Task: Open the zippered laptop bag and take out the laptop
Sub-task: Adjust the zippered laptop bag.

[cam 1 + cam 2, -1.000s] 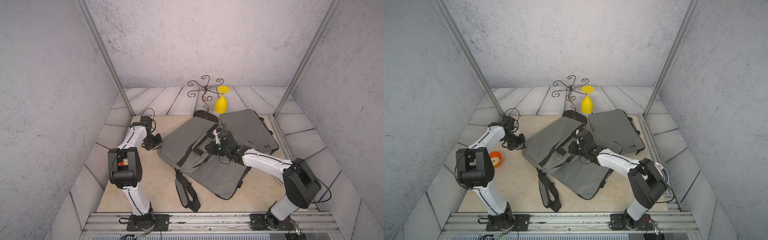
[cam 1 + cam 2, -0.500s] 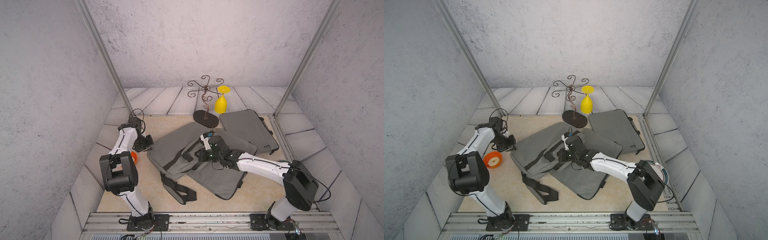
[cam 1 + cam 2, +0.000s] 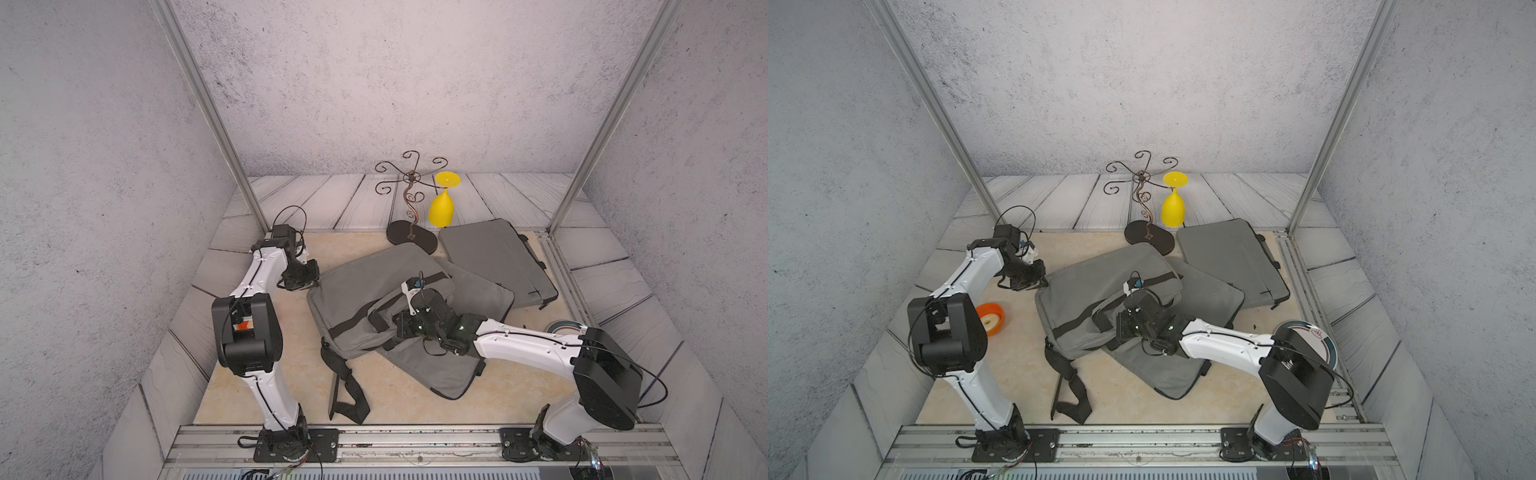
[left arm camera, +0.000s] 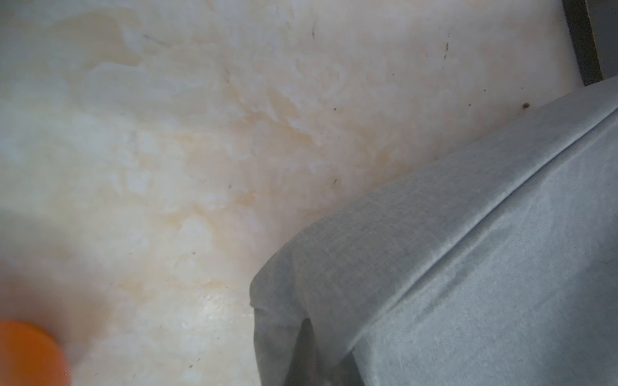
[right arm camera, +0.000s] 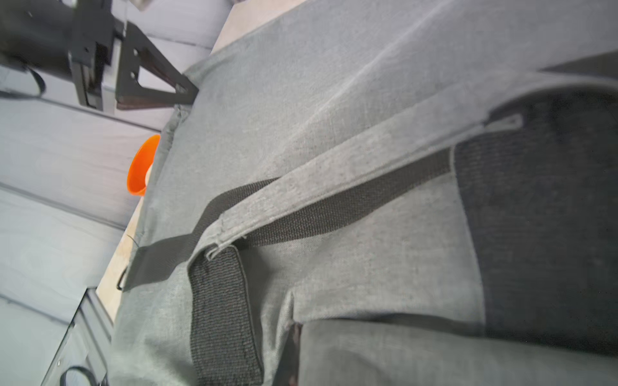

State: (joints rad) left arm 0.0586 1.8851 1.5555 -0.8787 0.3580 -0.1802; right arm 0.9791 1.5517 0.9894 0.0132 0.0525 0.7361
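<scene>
Grip: left fingers (image 5: 147,83) clenched at laptop bag (image 3: 365,286) corner | right fingers (image 3: 398,326) clenched on it | table (image 4: 200,167) bare alongside

Yellow glass (image 3: 440,212) on wire stand (image 3: 409,242); orange bowl (image 3: 995,311).

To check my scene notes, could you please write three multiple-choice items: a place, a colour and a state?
1. Where is the orange bowl? A on the table by the left arm; B on a shelf; C on the wall.
2. What colour are the straps of the bag? A white; B black; C red.
3. How is the yellow glass? A upright; B lying flat; C hanging upside down from the wire stand.
Answers: A, it sits on the tabletop; B, dark webbing on grey cloth; C, its foot is uppermost.
</scene>
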